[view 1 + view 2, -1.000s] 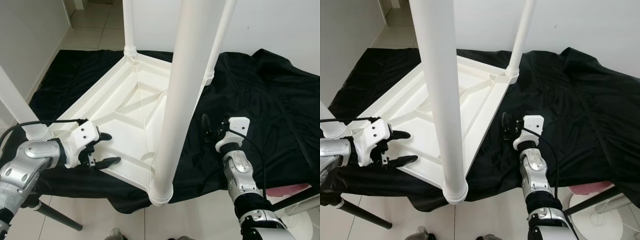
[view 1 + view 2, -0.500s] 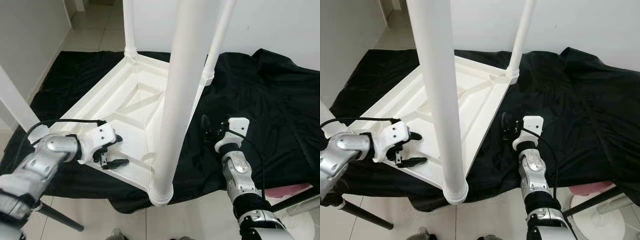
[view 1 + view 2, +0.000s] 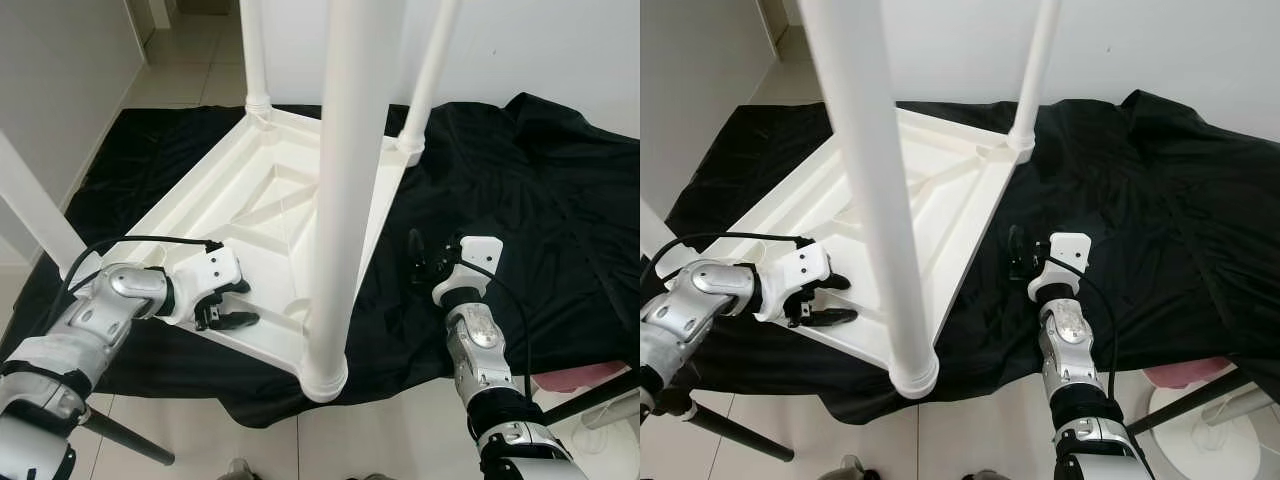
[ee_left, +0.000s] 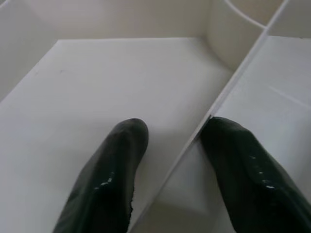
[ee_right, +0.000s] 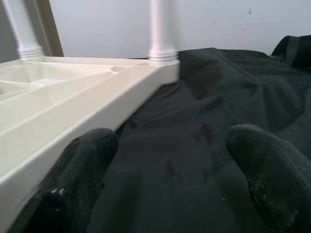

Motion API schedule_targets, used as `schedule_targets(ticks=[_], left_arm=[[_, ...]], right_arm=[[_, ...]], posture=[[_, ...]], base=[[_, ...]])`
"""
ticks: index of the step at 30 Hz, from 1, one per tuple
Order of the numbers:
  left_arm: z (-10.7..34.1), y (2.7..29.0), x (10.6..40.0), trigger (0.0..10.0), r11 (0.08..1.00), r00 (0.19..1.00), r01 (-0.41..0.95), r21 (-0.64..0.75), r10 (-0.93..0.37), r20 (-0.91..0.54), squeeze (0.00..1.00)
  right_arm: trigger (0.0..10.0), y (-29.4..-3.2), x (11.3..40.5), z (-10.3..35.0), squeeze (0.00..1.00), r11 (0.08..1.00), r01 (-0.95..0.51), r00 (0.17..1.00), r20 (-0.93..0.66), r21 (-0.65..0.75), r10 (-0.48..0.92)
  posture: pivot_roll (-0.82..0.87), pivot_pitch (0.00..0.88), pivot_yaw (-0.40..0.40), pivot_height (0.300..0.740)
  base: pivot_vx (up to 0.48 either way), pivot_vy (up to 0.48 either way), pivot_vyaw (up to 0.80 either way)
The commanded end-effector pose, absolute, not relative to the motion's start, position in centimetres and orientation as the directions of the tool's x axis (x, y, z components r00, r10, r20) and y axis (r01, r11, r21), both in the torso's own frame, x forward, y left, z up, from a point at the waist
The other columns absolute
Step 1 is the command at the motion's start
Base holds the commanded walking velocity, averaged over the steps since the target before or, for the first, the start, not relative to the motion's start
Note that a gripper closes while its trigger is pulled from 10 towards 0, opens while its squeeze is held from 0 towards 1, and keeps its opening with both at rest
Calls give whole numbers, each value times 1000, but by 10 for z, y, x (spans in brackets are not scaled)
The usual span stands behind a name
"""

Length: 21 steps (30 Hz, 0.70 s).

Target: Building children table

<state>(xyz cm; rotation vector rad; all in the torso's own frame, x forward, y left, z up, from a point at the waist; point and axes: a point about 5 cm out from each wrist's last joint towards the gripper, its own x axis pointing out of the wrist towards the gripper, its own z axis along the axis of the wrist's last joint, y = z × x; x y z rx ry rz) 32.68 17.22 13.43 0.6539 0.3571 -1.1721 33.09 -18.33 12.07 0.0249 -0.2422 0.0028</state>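
Observation:
A white children's table [image 3: 270, 200] lies upside down on a black cloth [image 3: 520, 170], its legs pointing up. The near leg [image 3: 335, 200] stands in its corner socket, right in front of me. My left gripper [image 3: 243, 303] is open at the table's near edge. In the left wrist view its two fingers [image 4: 112, 179] straddle a thin white rib [image 4: 228, 92] of the underside. My right gripper [image 3: 418, 258] is open and low over the cloth, just right of the table's rim [image 5: 73, 102], with nothing between its fingers.
Further legs rise at the back left [image 3: 252, 50], back right [image 3: 425, 80] and far left [image 3: 35, 205]. Tiled floor [image 3: 400, 440] lies in front of the cloth. A black rod [image 3: 130, 440] crosses it at lower left, and a pink object [image 3: 575, 378] sits at lower right.
My left gripper has moved right along the table's near edge and settled over the rib, still open. The right arm has stayed put. The view shifted slightly.

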Motion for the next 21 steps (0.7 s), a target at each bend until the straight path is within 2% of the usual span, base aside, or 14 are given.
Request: schedule_targets(ticks=[1, 6, 7, 8, 12, 13, 19, 20, 21], left_arm=[[128, 183, 331, 0, 318, 437, 899, 301, -679, -590, 0], [131, 178, 335, 0, 324, 472, 880, 347, -674, -567, 0], [135, 175, 337, 392, 335, 491, 869, 363, -678, -547, 0], [137, 173, 338, 7569, 343, 502, 862, 372, -681, -534, 0], [140, 169, 339, 7569, 335, 500, 860, 385, -699, -510, 0], [145, 158, 336, 10000, 306, 483, 864, 399, -727, -488, 0], [156, 139, 338, 10000, 346, 492, 856, 385, -774, -400, 0], [159, 136, 337, 10000, 353, 485, 860, 369, -791, -374, 1000], [161, 133, 336, 10000, 357, 480, 863, 358, -801, -358, 1000]], right_arm=[[10000, -185, 331, 120, 0, 1000, 3, 971, 240, 22, -8], [10000, -182, 332, 121, 0, 1000, -5, 970, 242, 24, -1], [10000, -182, 332, 121, 0, 1000, -6, 971, 241, 23, 1], [10000, -182, 333, 121, 0, 1000, -7, 971, 240, 23, 1], [10000, -182, 333, 122, 0, 1000, -8, 971, 241, 24, 2], [10000, -182, 333, 121, 0, 1000, -9, 971, 239, 25, 3], [10000, -181, 333, 121, 0, 1000, -11, 972, 237, 24, 5], [10000, -181, 333, 121, 0, 1000, -11, 971, 237, 24, 5], [10000, -181, 333, 121, 0, 1000, -11, 971, 238, 24, 5]], posture=[[44, 97, 0, 740], [45, 98, -1, 740], [46, 101, -3, 740], [46, 101, -3, 740], [48, 104, -7, 740], [50, 105, -10, 740], [48, 103, -11, 740], [48, 103, -11, 740], [48, 103, -11, 740]], base=[[0, 0, 0], [0, 0, 0], [0, 0, 0], [0, 0, 0], [0, 0, 0], [0, 0, 0], [0, 0, 0], [0, 0, 0], [0, 0, 0]])
